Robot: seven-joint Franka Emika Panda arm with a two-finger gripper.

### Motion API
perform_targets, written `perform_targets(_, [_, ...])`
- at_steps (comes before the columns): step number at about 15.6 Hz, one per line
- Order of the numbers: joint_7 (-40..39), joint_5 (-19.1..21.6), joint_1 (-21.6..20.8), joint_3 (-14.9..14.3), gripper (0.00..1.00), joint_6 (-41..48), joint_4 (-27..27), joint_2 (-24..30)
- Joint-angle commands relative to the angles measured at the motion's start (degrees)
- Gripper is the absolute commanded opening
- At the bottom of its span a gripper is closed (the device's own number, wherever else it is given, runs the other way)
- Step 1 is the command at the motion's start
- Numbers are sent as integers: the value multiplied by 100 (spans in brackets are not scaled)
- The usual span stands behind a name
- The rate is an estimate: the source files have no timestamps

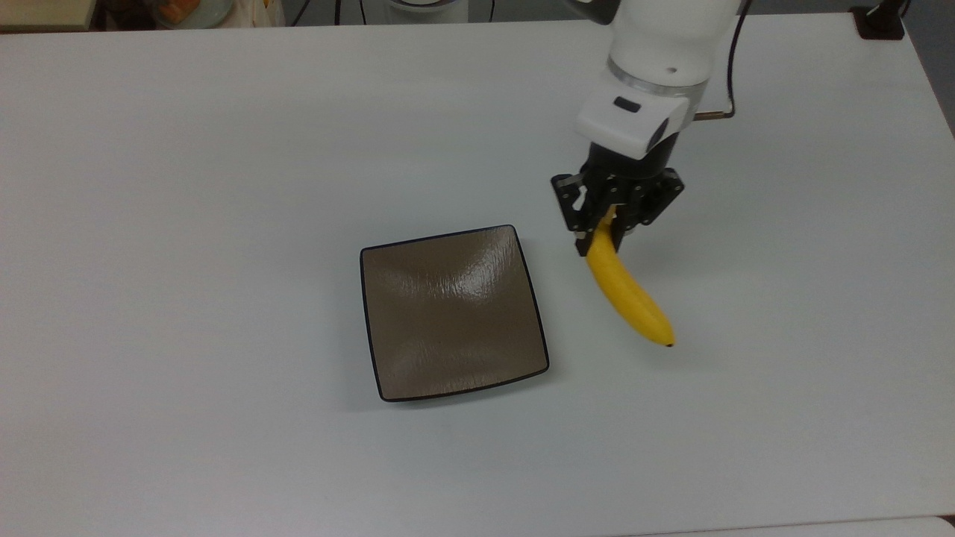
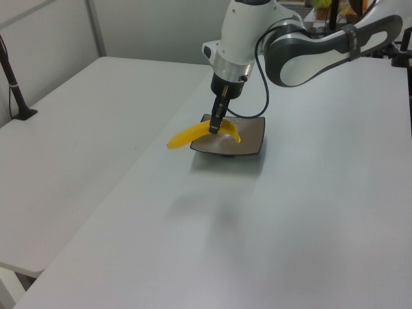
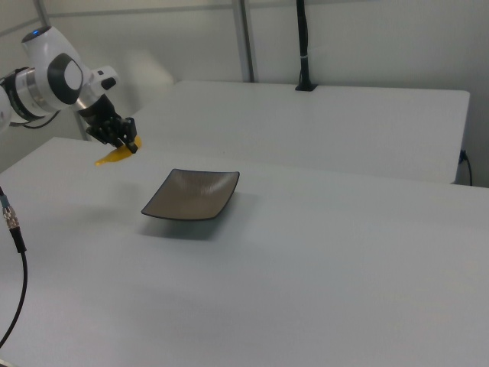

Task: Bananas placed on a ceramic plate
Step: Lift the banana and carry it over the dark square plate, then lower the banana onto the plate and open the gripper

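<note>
Banana (image 1: 627, 294) clamped by its stem end in the end effector (image 1: 606, 233), aloft beside ceramic plate (image 1: 452, 313).

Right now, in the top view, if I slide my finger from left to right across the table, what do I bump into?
Square brown plate → the robot's tool, shut on the top end of the yellow banana, which hangs down to the top view's right.
</note>
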State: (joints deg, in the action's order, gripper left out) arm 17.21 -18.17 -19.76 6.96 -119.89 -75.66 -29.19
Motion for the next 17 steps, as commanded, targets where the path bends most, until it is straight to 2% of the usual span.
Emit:
perform_targets(1, [-174,148,139,-230,29,18,-441,230])
perform_targets(6, [-464,165,350,-485,29,-52,-581,203])
perform_targets(7, [-473,165,385,-503,30,-61,-625,203])
perform_targets(8, [-473,174,429,-503,37,-78,-634,203])
perform_targets(10, [-473,270,447,-512,94,-78,-634,168])
perform_targets(12, [-473,306,438,-564,100,-78,-643,168])
perform_targets(17, [-455,315,429,-564,100,-52,-634,186])
